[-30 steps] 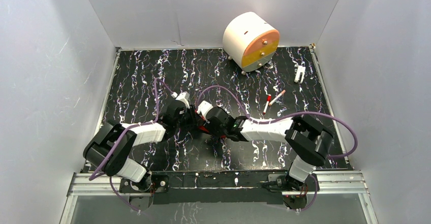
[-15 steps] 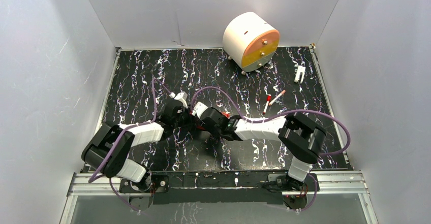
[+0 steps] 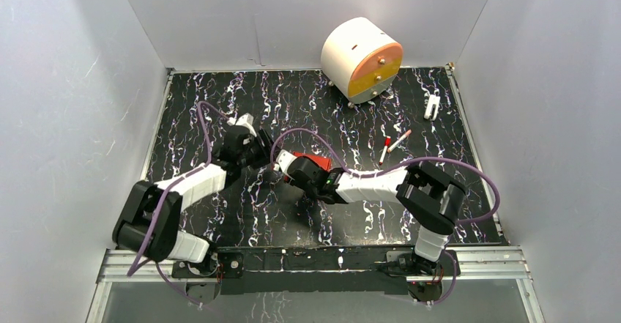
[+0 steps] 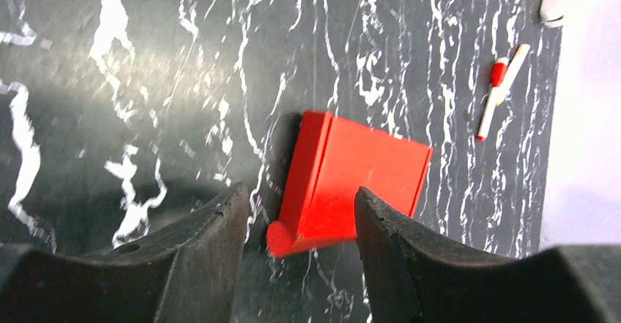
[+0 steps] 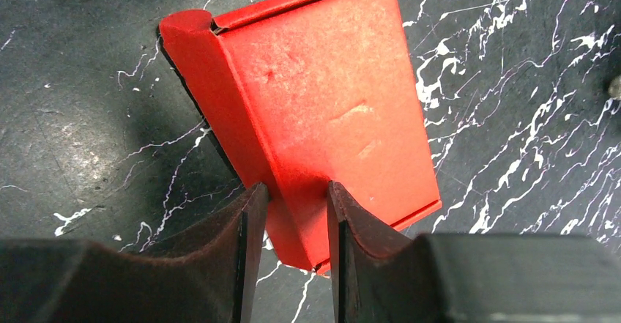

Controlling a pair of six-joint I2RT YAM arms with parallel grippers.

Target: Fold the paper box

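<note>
**Bright red thin-card paper box (image 5: pixel 322 110) gripped at one end by the right gripper (image 5: pixel 293 224), near the middle of the black, white-veined marbled tabletop (image 3: pixel 198 103).**

The box's near end is pinched between the right gripper's two dark fingers (image 5: pixel 245 242), and a rounded flap is seen at its far left corner. The left gripper (image 4: pixel 299 195) is held just left of the box, its fingers spread and nothing grasped; the box is seen beyond them, untouched. Two small pens, one red-capped and one orange-ended, are seen to the right of the box, well apart from it. A large white-and-orange drum (image 3: pixel 362 59) is set at the far edge.
</note>
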